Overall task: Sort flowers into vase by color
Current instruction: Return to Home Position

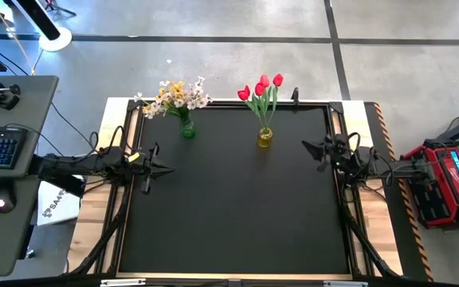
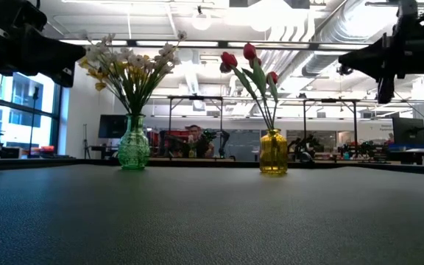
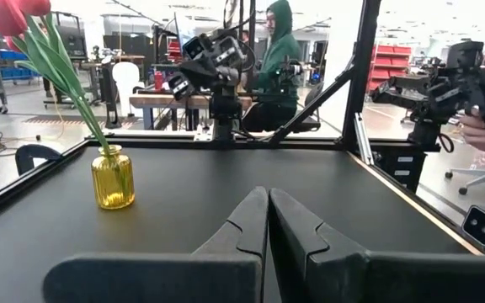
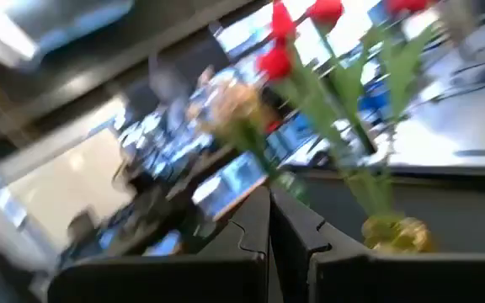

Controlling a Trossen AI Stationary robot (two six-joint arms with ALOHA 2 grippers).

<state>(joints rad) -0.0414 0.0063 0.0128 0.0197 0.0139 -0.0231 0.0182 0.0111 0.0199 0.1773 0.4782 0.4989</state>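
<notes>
1. Jaws of both grippers are pressed together, with nothing between them.
2. The left gripper (image 1: 153,167) hangs in the air over the left side of the table (image 1: 237,223). The right gripper (image 1: 317,150) hangs over the right side.
3. The red tulips (image 1: 262,86) stand in the yellow vase (image 1: 265,138) at the back of the table.
4. The white and yellow sprays (image 1: 178,94) stand together in the green vase (image 1: 187,128), left of the yellow vase and well apart from it.
5. Both vases stand upright, and both grippers are well away from them.
6. A person (image 3: 278,38) in a green hood is in the room behind the table.
</notes>
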